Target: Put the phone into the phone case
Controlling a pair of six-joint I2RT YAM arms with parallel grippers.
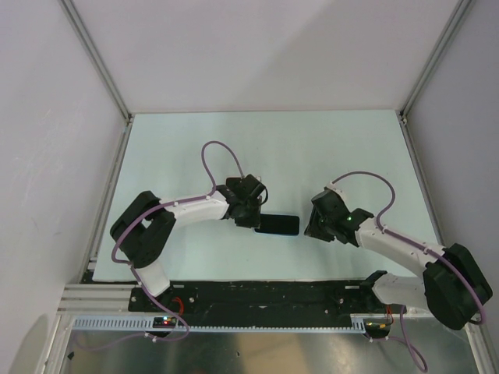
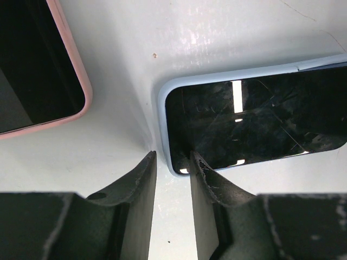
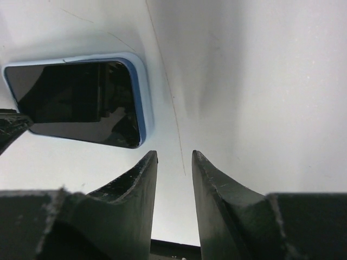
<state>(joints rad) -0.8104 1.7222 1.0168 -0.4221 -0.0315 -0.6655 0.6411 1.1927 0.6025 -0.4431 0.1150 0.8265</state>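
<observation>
A black phone [image 1: 277, 224] lies flat on the table, screen up, inside a light blue case [image 2: 162, 103]. In the left wrist view the phone [image 2: 255, 119] fills the case, and the case rim looks lifted at its far top edge. My left gripper [image 2: 172, 157] is slightly open and empty, with its right fingertip [image 2: 199, 162] over the phone's near corner. It sits at the phone's left end in the top view [image 1: 253, 220]. My right gripper [image 3: 174, 154] is slightly open and empty, just off the phone's right end [image 3: 76, 100], as the top view [image 1: 312, 226] also shows.
A second dark flat device with a pink rim [image 2: 81, 81] lies left of the cased phone, hidden under the left arm in the top view. The pale table [image 1: 312, 148] is walled by white panels, with a black rail [image 1: 265, 294] along the near edge.
</observation>
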